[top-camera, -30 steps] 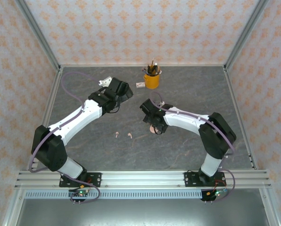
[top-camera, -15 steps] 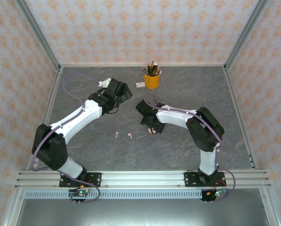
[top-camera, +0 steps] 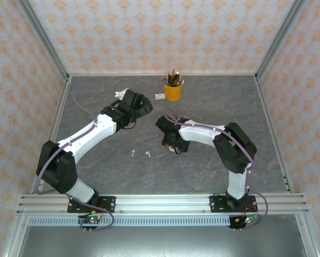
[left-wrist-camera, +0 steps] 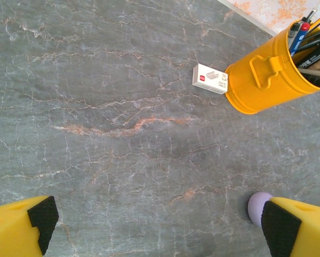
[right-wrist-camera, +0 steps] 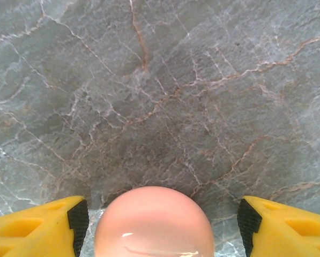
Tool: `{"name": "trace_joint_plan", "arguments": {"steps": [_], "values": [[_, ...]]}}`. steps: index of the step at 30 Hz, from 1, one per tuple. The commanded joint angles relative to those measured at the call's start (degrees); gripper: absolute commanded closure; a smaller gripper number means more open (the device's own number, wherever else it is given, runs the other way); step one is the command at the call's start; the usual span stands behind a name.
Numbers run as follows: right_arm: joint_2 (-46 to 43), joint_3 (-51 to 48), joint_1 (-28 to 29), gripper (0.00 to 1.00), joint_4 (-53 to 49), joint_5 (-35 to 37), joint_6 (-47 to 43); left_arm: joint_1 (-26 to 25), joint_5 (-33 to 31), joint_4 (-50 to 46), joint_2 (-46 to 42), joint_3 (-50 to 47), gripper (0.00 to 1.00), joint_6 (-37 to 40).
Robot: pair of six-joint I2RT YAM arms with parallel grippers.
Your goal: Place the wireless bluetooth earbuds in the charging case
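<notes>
1. Two claws inspected. The left claw (left-wrist-camera: pixel 160 219) is spread fully wide above the table (left-wrist-camera: pixel 122 134) and holds nothing.
2. A lilac round case (left-wrist-camera: pixel 258 205) sits on the table just beside the finger at the right of the left wrist view. That finger partly hides it, but does not touch it.
3. The right claw (right-wrist-camera: pixel 163 219) is released, jaws wide around a pink round case (right-wrist-camera: pixel 154 227) resting between them. A sliver of table shows on each side, so there is no grip.
4. Two pale pink earbuds (top-camera: pixel 133 153) lie side by side on the table between the arms, near the right claw and outside any case.
5. A yellow cup (left-wrist-camera: pixel 267 75) of pens stands at the far side, with a small white box (left-wrist-camera: pixel 209 78) just beside it.
</notes>
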Motion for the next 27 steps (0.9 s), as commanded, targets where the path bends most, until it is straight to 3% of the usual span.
{"name": "trace_joint_plan", "arguments": {"steps": [1, 6, 11, 16, 20, 27], "values": [[-0.71, 0.88, 0.25, 0.25, -2.9, -0.33, -2.41, 0.17, -2.35, -0.84, -0.71, 0.46, 0.0, 4.43], [0.15, 0.69, 0.25, 0.27, -2.56, -0.88, -2.33, 0.24, -5.0, -1.4, -0.12, 0.8, 0.0, 6.8], [0.16, 0.3, 0.25, 0.29, -1.31, -1.08, -1.36, 0.16, -5.89, 4.67, -0.71, -3.92, 0.0, 5.8], [0.67, 0.83, 0.25, 0.33, -1.35, -1.11, -1.04, 0.22, -5.13, -0.99, 0.4, -2.01, 0.0, 5.83], [0.64, 1.02, 0.25, 0.37, -1.24, -1.7, -0.68, 0.22, -5.8, -0.28, -0.36, -3.84, 0.0, 4.64], [-0.26, 0.4, 0.43, 0.4, -0.63, -2.46, 0.18, 0.26, -12.62, 0.07, -4.75, -7.9, 0.0, 2.49]]}}
